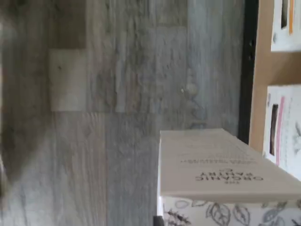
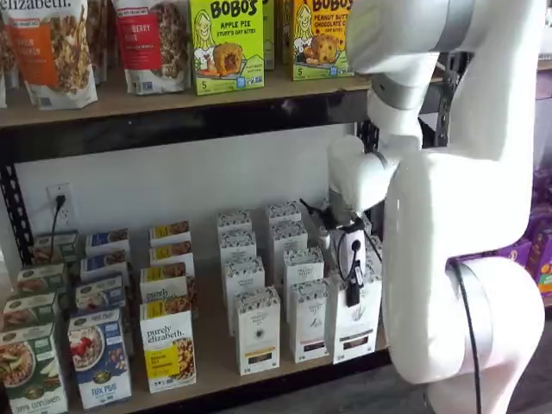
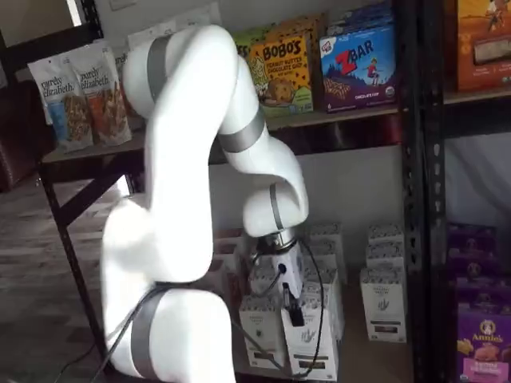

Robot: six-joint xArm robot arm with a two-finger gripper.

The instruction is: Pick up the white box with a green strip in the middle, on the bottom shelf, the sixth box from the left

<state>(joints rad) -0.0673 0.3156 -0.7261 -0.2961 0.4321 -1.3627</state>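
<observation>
Now, shelf edge: the bottom shelf (image 2: 207,379) ends in a dark front rail, and the white box (image 2: 355,319) stands right at that rail, in the front row.
Open room: grey wood floor (image 1: 108,141) lies bare in front of the rail in the wrist view; to the box's left a neighbouring white carton (image 2: 309,321) stands just beside it, with a narrow gap between.
Overhead: the upper shelf (image 2: 172,108) with its Bobo's boxes (image 2: 226,43) sits well above the white box.
Box and pincer: the gripper (image 2: 354,276) hangs over the white box's top, black finger reaching down its front face in both shelf views (image 3: 294,313).
Pincer state: one finger shows; released or clenched, I cannot tell.
Wrist view: the box's pale side panel (image 1: 211,162) fills a corner, leaf pattern below it.
</observation>
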